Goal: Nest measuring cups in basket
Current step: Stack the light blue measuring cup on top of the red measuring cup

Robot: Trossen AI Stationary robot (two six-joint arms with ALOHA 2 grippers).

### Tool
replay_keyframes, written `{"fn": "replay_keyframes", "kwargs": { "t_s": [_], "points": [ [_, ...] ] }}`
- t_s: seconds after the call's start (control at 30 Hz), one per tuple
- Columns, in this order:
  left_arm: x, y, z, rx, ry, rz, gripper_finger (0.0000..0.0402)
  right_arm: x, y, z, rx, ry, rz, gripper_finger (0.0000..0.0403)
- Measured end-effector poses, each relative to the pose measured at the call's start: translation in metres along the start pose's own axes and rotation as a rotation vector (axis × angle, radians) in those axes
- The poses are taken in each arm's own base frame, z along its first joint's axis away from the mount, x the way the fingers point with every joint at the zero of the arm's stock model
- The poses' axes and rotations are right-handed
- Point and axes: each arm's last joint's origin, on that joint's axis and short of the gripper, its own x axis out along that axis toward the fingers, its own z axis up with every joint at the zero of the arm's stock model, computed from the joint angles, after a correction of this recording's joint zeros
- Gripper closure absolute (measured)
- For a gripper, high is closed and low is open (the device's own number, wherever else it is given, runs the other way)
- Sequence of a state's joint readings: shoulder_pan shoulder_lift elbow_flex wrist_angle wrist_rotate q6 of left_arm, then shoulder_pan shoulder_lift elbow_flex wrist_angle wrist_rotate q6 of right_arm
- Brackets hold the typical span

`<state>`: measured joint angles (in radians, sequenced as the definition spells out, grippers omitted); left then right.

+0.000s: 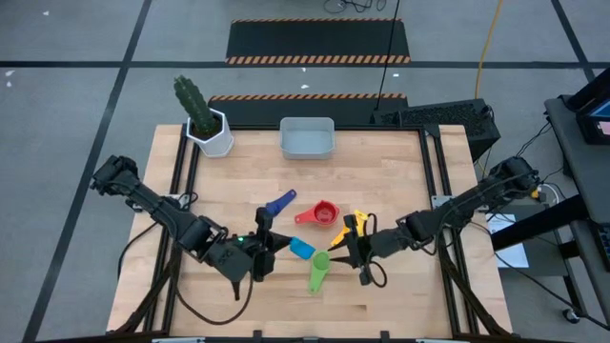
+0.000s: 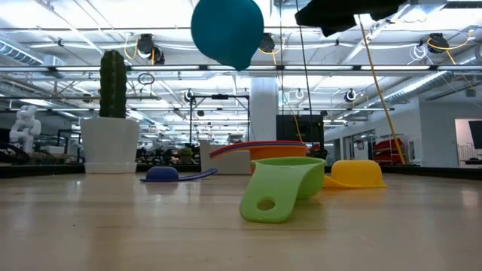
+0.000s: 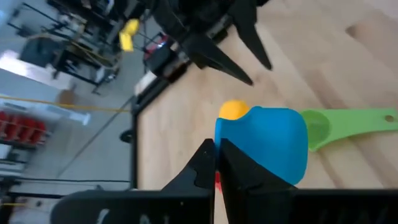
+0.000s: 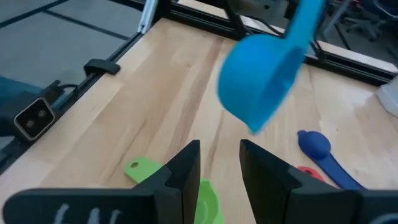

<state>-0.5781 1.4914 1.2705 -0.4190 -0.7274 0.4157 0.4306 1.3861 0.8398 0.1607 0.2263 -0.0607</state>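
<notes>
While your overhead view shows the light blue cup [image 1: 301, 249] only as a small patch beside the left gripper [image 1: 272, 244], your table-level view shows it [image 2: 227, 31] hanging in the air well above the wood. Your left wrist view has the left gripper's fingers [image 3: 205, 165] pressed together on that cup [image 3: 264, 146]. Your right gripper [image 1: 345, 250] hovers near the green cup [image 1: 318, 270], jaws a little apart around nothing. On the table you have the green cup lying open side up, the red cup [image 1: 324, 212], a yellow cup [image 1: 340, 234] and the dark blue cup [image 1: 279, 203]. Your basket [image 1: 307, 139] sits at the far edge, apart from the cups; you can see no cup in it. Beside it stands the cactus pot [image 1: 214, 136].
</notes>
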Motion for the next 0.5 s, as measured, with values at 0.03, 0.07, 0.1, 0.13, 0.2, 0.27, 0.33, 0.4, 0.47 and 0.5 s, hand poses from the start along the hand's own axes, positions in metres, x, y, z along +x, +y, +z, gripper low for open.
{"fn": "replay_keyframes", "kwargs": {
  "t_s": [0.03,0.07,0.1,0.13,0.2,0.27,0.33,0.4,0.47,0.5],
  "points": [
    [0.000,0.000,0.001,0.013,-0.002,0.009,0.0397,0.001,-0.003,0.000,-0.005,0.000,0.013,0.0295],
    [-0.001,-0.001,0.001,0.025,-0.005,0.013,0.0397,0.002,-0.006,0.000,-0.008,0.001,0.026,0.0295],
    [-0.001,-0.001,0.002,0.034,-0.011,0.017,0.0397,0.002,-0.010,-0.001,-0.011,0.001,0.035,0.0294],
    [-0.002,-0.002,0.003,0.035,-0.020,0.018,0.0397,0.003,-0.013,-0.001,-0.012,0.001,0.039,0.0291],
    [-0.003,-0.002,0.004,0.032,-0.022,0.018,0.0397,0.004,-0.019,-0.002,-0.023,0.002,0.039,0.0281],
    [-0.004,-0.003,0.004,-0.005,-0.012,0.043,0.0397,0.005,-0.025,-0.002,-0.033,0.004,0.036,0.0265],
    [-0.005,-0.005,0.002,-0.020,0.005,0.082,0.0397,0.005,-0.030,-0.003,-0.036,0.006,0.023,0.0246],
    [-0.004,-0.008,0.000,0.023,0.018,0.092,0.0397,0.006,-0.033,-0.003,-0.039,0.008,0.015,0.0226],
    [-0.004,-0.009,0.000,0.037,0.021,0.091,0.0397,0.006,-0.035,-0.003,-0.050,0.006,0.008,0.0208],
    [-0.004,-0.008,0.000,0.035,0.020,0.094,0.0397,0.006,-0.036,-0.003,-0.058,0.001,0.004,0.0201]
  ]
}}
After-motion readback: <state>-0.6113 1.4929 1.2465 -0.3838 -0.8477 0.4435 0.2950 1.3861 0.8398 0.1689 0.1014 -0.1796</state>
